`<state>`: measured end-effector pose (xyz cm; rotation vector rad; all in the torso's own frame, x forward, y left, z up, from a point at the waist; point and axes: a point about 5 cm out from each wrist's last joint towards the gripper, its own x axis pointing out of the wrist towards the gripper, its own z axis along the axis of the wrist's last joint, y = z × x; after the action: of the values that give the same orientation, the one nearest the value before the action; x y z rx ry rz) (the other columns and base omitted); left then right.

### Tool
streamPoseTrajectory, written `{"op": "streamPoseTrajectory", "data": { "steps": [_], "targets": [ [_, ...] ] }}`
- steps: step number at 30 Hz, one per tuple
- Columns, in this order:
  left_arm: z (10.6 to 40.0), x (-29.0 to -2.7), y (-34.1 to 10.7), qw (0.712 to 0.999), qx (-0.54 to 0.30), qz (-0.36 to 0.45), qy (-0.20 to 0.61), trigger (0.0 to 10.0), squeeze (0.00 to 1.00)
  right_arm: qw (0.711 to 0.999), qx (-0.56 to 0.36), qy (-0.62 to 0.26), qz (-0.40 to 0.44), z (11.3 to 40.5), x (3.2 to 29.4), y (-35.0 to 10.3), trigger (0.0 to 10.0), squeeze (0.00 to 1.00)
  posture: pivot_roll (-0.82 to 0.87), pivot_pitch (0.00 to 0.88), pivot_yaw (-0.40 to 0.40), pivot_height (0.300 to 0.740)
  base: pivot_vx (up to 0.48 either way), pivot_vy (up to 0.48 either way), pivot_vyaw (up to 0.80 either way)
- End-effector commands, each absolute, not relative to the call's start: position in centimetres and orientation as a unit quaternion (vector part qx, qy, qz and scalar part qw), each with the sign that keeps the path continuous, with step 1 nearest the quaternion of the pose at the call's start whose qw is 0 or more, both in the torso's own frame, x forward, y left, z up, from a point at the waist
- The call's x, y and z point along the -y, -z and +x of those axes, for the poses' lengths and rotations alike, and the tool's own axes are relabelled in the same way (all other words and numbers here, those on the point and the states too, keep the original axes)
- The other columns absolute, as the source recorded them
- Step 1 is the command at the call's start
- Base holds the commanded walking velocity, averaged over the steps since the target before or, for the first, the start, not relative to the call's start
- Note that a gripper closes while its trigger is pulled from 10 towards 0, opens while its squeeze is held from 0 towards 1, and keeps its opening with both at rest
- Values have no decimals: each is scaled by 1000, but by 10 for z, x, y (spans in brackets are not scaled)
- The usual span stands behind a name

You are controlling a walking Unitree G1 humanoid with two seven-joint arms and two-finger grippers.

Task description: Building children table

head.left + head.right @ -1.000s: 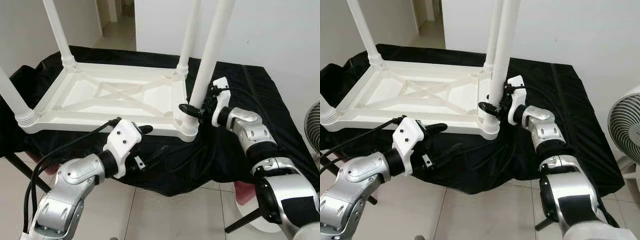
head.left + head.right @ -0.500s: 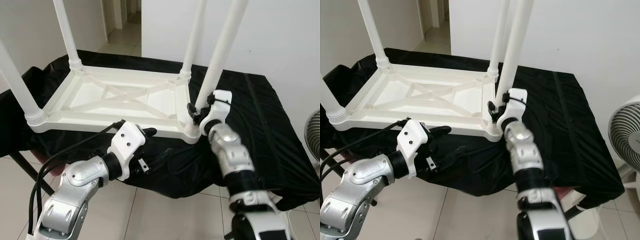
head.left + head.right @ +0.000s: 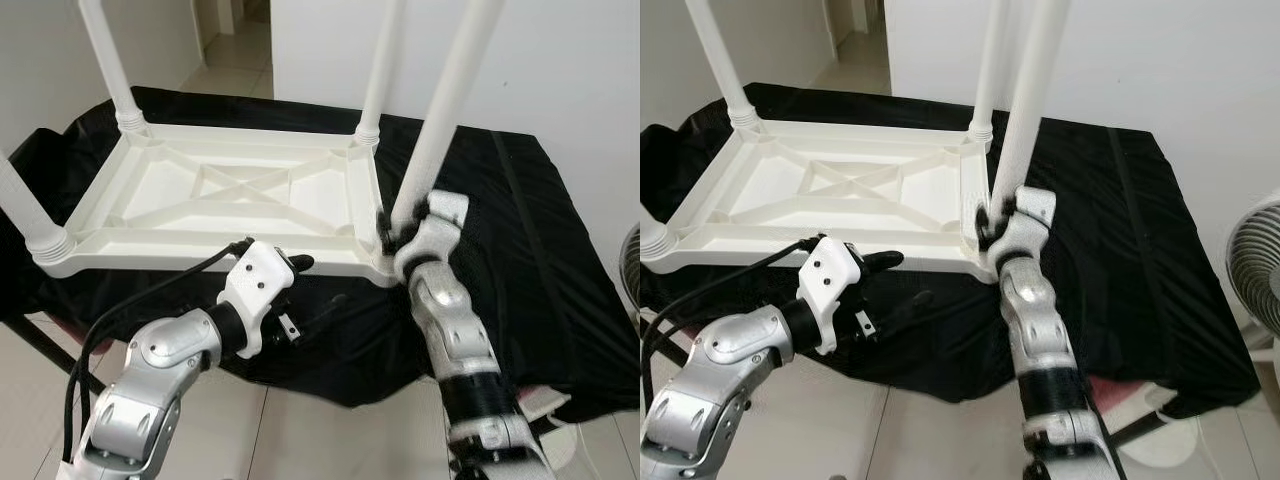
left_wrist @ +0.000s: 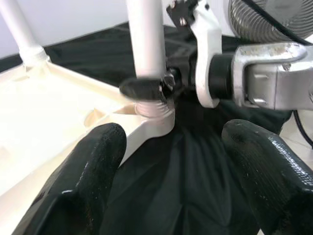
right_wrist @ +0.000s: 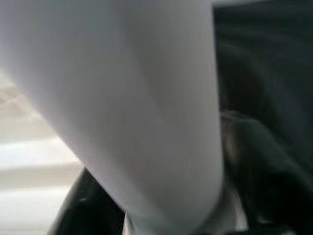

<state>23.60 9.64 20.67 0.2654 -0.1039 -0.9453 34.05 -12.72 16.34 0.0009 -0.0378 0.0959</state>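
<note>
A white plastic children's table (image 3: 200,245) lies upside down on a black cloth, its legs pointing up. My right gripper (image 3: 390,225) is shut around the near right leg (image 3: 440,120) just above its socket. In the right wrist view that leg (image 5: 137,112) sits between the black fingers (image 5: 254,161). My left gripper (image 3: 318,282) hovers open at the table's near edge, left of that corner, holding nothing. Through its spread fingers (image 4: 83,181) the left wrist view looks at the leg (image 4: 146,44) and the right gripper (image 4: 151,88) clamped on it.
The black cloth (image 3: 520,230) drapes over the low stand's front edge and hangs above the tiled floor (image 3: 330,430). A fan (image 3: 1255,270) stands at the far right. A white wall is behind, with a doorway at the back left.
My right arm has swung from the right side round to the front, its forearm now rising from below, with the gripper staying at the leg's base. The left gripper has barely moved.
</note>
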Motion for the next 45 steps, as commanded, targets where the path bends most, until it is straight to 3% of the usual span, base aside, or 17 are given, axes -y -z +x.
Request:
{"op": "streamPoseTrajectory", "data": {
  "steps": [1, 3, 4, 7, 9, 13, 16, 28, 29, 30, 40, 41, 45],
  "targets": [
    [240, -99, -205, 904, 49, 125, 406, 10000, 0, 998, 19, -68, 0, 339, 125, -165, 10000, 1000, -40, 122, 19, 740, 0, 0, 0],
    [240, -99, -205, 904, 49, 125, 406, 10000, 0, 998, 19, -68, 0, 339, 125, -165, 10000, 1000, -40, 122, 19, 740, 0, 0, 0],
    [240, -99, -205, 904, 49, 125, 405, 10000, 0, 991, 20, -133, -1, 337, 123, -170, 10000, 0, -39, 124, 17, 740, 0, 0, 0],
    [240, -99, -205, 905, 49, 126, 405, 10000, 0, 982, 25, -186, -13, 335, 124, -173, 10000, 0, -39, 124, 17, 740, 0, 0, 0],
    [239, -99, -205, 903, 47, 124, 409, 10000, 0, 965, 26, -257, -52, 339, 138, -178, 10000, 0, -37, 124, 22, 740, 0, 0, 0],
    [239, -99, -205, 902, 46, 123, 411, 10000, 0, 954, 25, -289, -79, 342, 145, -180, 10000, 0, -38, 124, 26, 740, 0, 0, 0],
    [240, -97, -206, 899, 47, 124, 417, 10000, 0, 923, -13, -356, -141, 358, 160, -184, 10000, 0, -33, 126, 36, 740, 0, 0, 0],
    [239, -98, -207, 898, 45, 126, 419, 10000, 0, 899, -52, -414, -131, 365, 158, -182, 10000, 0, -17, 132, 45, 740, 0, 0, 0],
    [239, -98, -207, 898, 44, 126, 419, 10000, 0, 896, -54, -421, -129, 366, 156, -181, 3804, 0, -17, 132, 45, 740, 0, 0, 0],
    [239, -98, -207, 898, 43, 126, 419, 10000, 0, 895, -53, -427, -121, 366, 154, -180, 78, 0, -15, 133, 43, 740, 0, 0, 0],
    [238, -98, -206, 899, 43, 124, 419, 10000, 0, 908, -49, -402, -109, 371, 155, -174, 0, 0, -19, 138, 42, 740, 0, 0, 0],
    [238, -97, -206, 899, 43, 123, 419, 10000, 0, 926, -67, -354, -114, 372, 158, -165, 0, 0, -20, 142, 39, 740, 0, 0, 0],
    [237, -96, -206, 899, 42, 121, 419, 10000, 0, 946, -87, -293, -108, 370, 156, -153, 0, 0, -23, 146, 36, 740, 0, 0, 0]
  ]
}}
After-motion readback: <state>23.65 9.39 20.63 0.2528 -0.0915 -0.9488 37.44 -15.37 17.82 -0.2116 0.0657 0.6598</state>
